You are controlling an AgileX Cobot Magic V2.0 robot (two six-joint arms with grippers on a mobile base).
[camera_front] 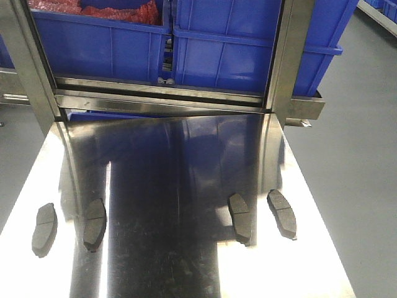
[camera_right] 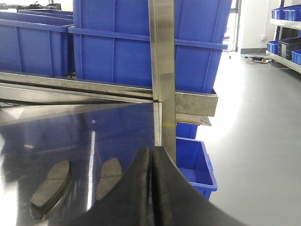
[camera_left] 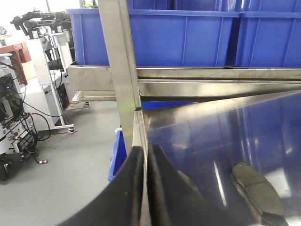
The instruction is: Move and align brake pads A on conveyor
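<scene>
Lying flat on the shiny steel table [camera_front: 186, 261], low in the front view: brake pads A, split into two pairs. Outer left pad [camera_front: 44, 228] and inner left pad [camera_front: 94, 223] at lower left; inner right pad [camera_front: 240, 217] and outer right pad [camera_front: 282, 213] at lower right, well apart from the first pair. No conveyor visible in any view. Nothing lifted yet, so judged to be at the very start.

Best to spread the fingers first, come down across one pad's narrow width, square to its long edges, and lift level to avoid skidding on slick steel.

Left gripper [camera_left: 146, 149] and right gripper [camera_right: 151, 150] both pinched together on nothing, held above the table's left and right edges, aimed toward the blue bins [camera_front: 111, 49] beyond.
</scene>
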